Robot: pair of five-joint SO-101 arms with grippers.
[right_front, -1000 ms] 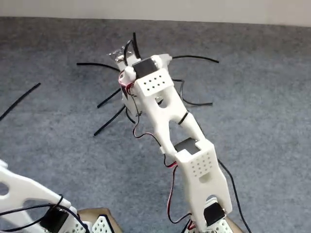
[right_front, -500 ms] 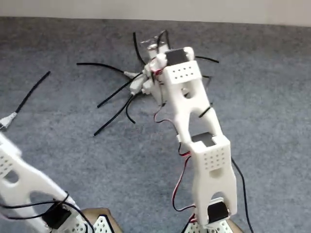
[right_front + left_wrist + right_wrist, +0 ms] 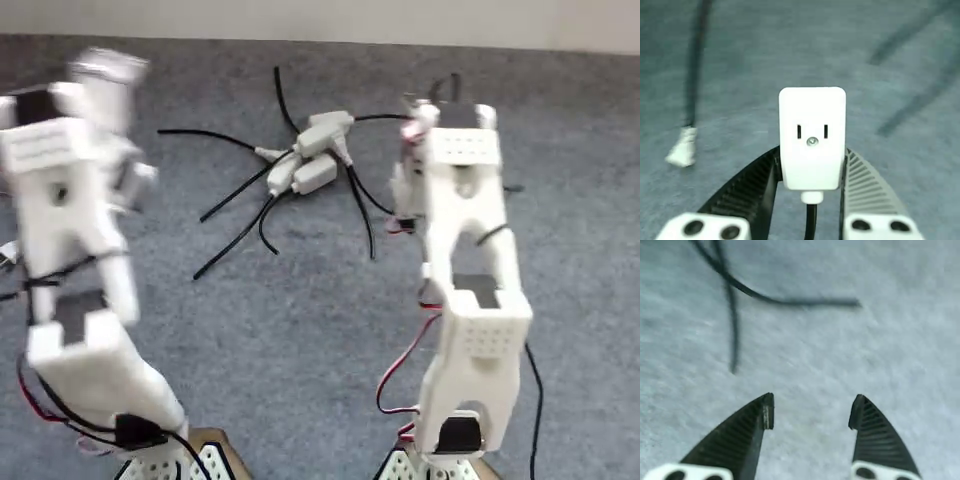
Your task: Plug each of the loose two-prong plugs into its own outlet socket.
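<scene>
Two arms have moved in the last second: the right gripper (image 3: 812, 412), jaws wide and empty, has swung clear of the white plugs (image 3: 310, 160) bunched on the grey carpet (image 3: 300, 330), while the left gripper (image 3: 811, 150) has risen clamping an outlet socket (image 3: 812, 135), probably to set it down on the carpet.

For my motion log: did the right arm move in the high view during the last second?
Yes. The right arm swung rightward, off the pile of white plugs, which now lies uncovered to its left.
</scene>
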